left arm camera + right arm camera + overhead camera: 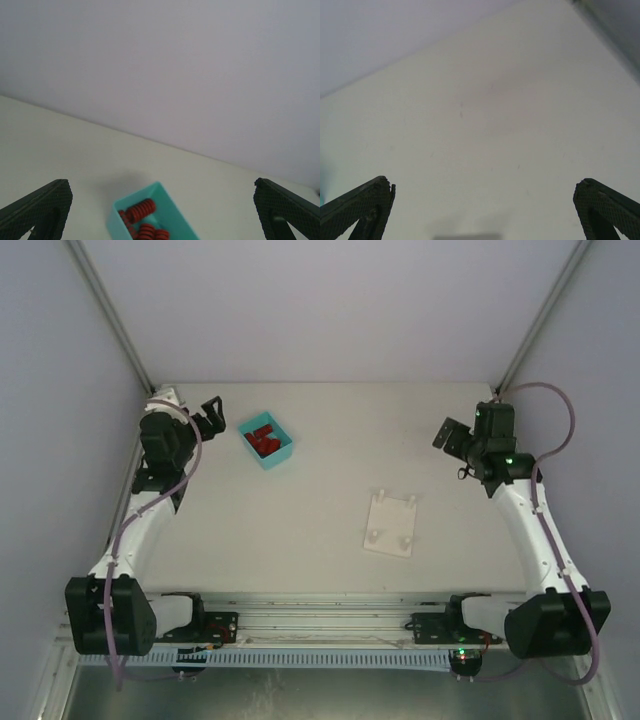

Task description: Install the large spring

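A teal bin (267,443) sits at the back left of the table and holds several red springs (265,438). In the left wrist view the bin (170,215) shows at the bottom centre with the red springs (140,210) inside, the longest one lying on top. A white plate with pegs (390,524) lies right of centre. My left gripper (212,416) is open and empty, raised just left of the bin. My right gripper (447,436) is open and empty at the back right, above bare table.
Grey walls close in the back and both sides. An aluminium rail (320,620) runs along the near edge between the arm bases. The right wrist view shows mostly bare table (480,150) and the wall.
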Controlling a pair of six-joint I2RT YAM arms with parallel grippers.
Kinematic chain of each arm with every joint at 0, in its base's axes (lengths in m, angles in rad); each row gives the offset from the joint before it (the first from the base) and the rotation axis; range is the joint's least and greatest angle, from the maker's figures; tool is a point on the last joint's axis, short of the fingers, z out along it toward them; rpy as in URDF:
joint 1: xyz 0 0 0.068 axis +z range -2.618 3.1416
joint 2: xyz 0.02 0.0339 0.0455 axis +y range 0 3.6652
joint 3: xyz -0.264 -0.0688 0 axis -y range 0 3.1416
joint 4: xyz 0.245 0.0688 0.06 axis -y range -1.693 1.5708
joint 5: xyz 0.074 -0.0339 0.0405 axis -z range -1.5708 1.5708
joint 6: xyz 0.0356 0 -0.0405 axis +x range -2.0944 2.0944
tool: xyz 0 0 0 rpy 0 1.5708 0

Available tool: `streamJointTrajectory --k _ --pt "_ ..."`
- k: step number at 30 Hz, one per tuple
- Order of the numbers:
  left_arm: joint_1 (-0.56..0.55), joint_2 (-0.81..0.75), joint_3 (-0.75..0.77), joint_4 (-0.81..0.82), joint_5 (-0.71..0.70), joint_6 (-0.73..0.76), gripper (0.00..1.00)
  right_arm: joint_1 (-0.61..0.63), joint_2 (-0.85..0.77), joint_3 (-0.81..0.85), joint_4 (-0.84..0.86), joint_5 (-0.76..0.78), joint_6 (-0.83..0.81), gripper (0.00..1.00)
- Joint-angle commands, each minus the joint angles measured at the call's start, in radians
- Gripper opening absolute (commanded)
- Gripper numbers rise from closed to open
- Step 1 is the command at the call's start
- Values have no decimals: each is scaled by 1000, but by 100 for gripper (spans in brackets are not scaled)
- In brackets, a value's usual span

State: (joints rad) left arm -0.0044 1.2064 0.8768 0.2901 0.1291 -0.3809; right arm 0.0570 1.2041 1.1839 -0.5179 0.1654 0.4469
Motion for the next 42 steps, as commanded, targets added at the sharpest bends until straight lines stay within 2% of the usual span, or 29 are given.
streamJointTrajectory --k 1,3,6,10,14,20,23,28,31,35,42 --pt "19 4 26 -167 106 -163 99 0 -27 -45 -113 -253 44 99" --pt "39 17 7 -112 206 -185 99 26 -36 -71 -101 -301 62 99" --pt "41 89 91 -193 257 -147 99 106 -58 -122 -76 -297 43 99" --pt "35 208 220 -320 265 -46 88 280 -90 -213 -2 -186 -30 99" --pt "9 302 313 -387 199 75 80 421 -111 -313 122 -84 -94 99" --pt "-66 475 524 -534 50 269 67 460 -64 -330 168 -60 -114 99" --pt "-87 572 639 -618 42 355 61 473 -67 -353 197 -34 -121 99" --pt "-128 683 749 -683 2 512 49 478 -99 -388 262 -53 -126 99" --pt "-151 767 840 -756 -59 582 47 478 -129 -447 329 -20 -122 99" --pt "-185 886 958 -863 -112 670 45 481 -149 -467 338 37 -114 99" --pt "-224 1002 1059 -915 -182 740 42 480 -180 -484 348 55 -112 99"
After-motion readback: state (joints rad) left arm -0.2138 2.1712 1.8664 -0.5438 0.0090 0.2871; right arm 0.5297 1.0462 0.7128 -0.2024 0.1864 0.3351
